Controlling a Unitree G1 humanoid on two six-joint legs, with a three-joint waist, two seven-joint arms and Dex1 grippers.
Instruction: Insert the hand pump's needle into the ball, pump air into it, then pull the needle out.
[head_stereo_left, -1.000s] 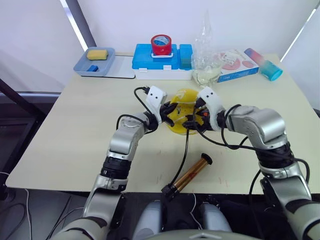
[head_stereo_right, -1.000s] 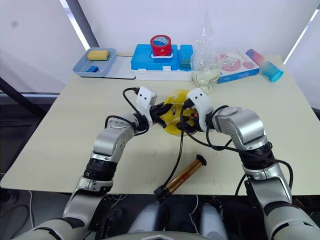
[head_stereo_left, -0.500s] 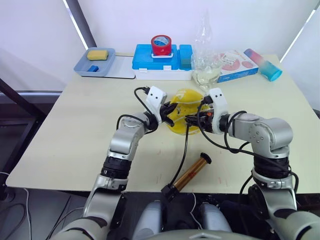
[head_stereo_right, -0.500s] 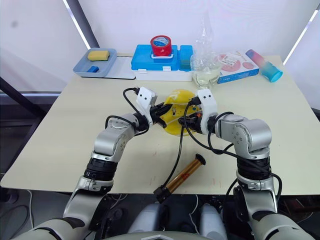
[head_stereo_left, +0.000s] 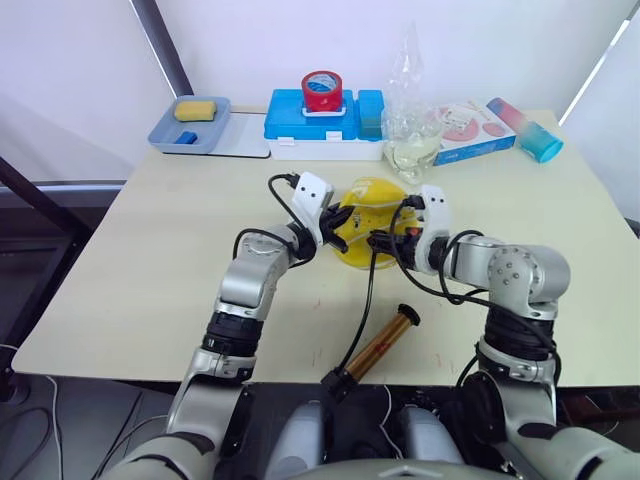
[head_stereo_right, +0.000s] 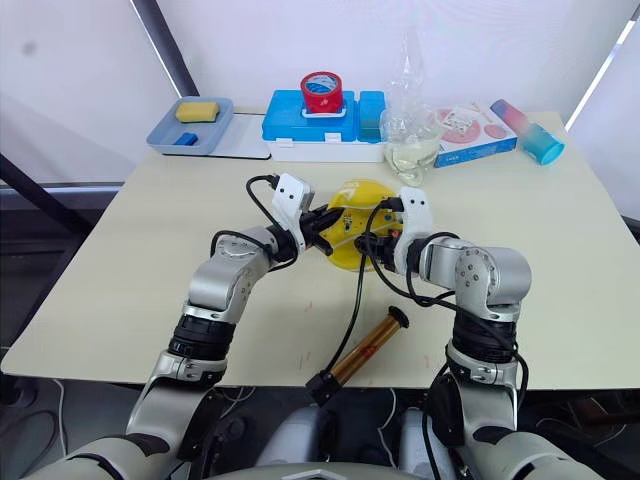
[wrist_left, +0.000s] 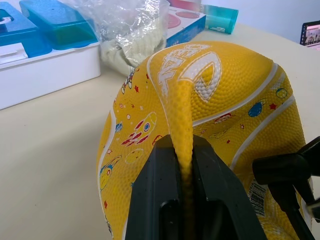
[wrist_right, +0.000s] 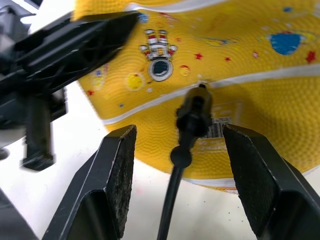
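The ball (head_stereo_left: 368, 221) lies sagging and flattened at the middle of the table (head_stereo_left: 150, 270), where it lay a second ago. The left hand (wrist_left: 184, 165) stays clamped on a pinched ridge of the ball's yellow skin (the fold rises straight up between its two black fingers). The right hand (wrist_right: 182, 150) has changed most: a second ago its fingers were wide open, and now they have partly closed, one on each side of the needle (wrist_right: 195, 107), not touching it. The right elbow has also swung in toward the body. The needle's black fitting sits against the ball on a white seam line, just beside a small printed barcode label; how deep the pin goes I cannot tell. Its black hose (head_stereo_left: 368, 300) runs back toward the near edge to the hand pump (head_stereo_left: 378, 344), which lies unmoved on the table, well apart from both hands.
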